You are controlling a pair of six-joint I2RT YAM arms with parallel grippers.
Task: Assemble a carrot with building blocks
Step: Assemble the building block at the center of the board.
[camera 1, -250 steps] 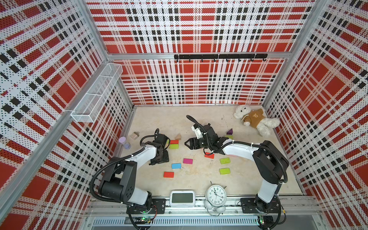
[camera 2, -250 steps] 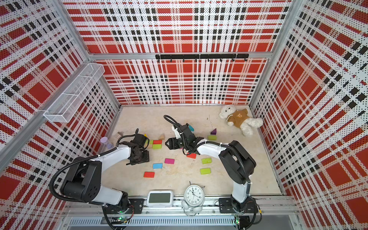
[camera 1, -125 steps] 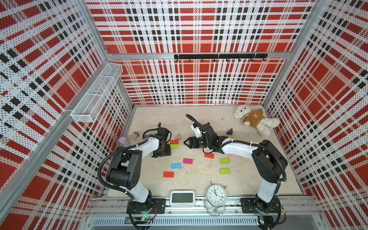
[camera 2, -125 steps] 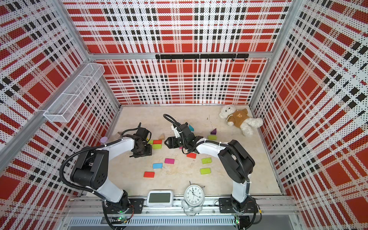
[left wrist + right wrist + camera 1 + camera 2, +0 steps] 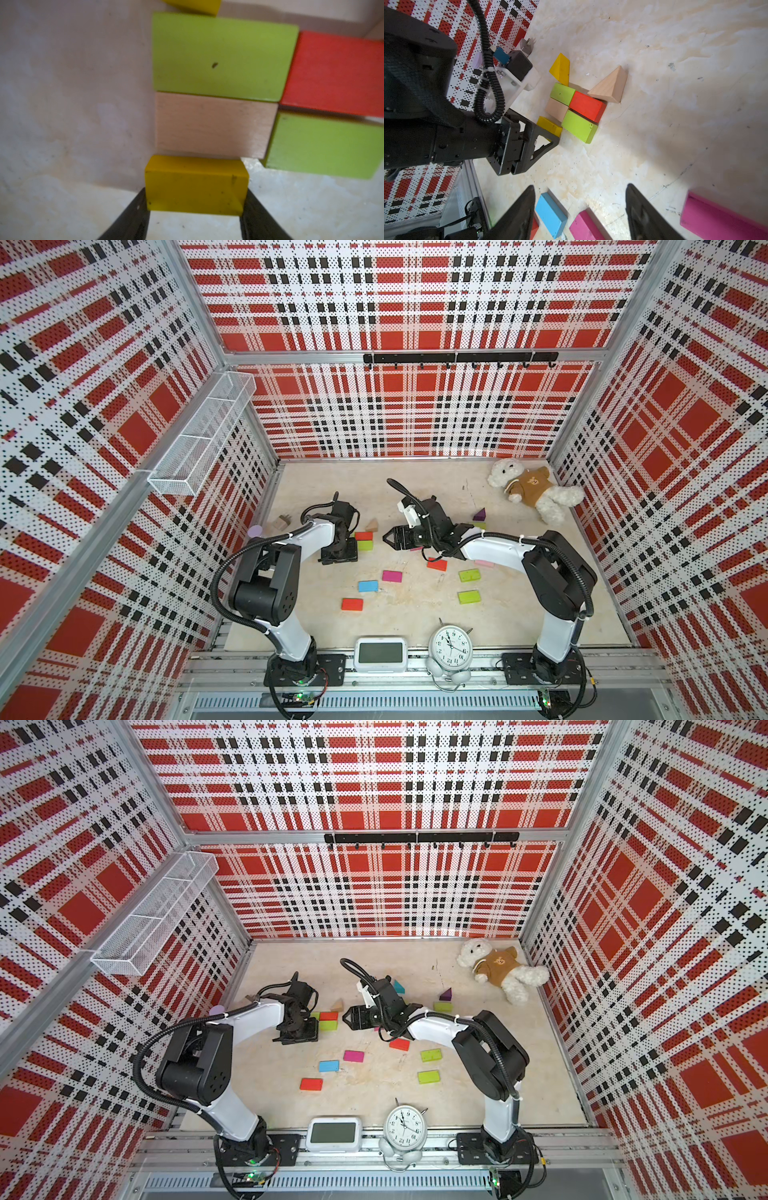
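Building blocks lie flat in a cluster: a lime brick, a wood brick, a red brick and a second lime brick. A yellow wedge and a wood wedge touch the cluster's far end. My left gripper is shut on a yellow brick that rests against the wood brick. In both top views the left gripper hides that brick. My right gripper hovers open and empty to the right of the cluster.
Loose bricks lie in front: magenta, blue, red, red, two lime. A purple wedge and a teddy bear are at the back right. An alarm clock and a white display stand at the front edge.
The left arm's elbow has risen and swung inward, and its gripper has shifted slightly toward the back, against the cluster. The right arm has stayed almost still.
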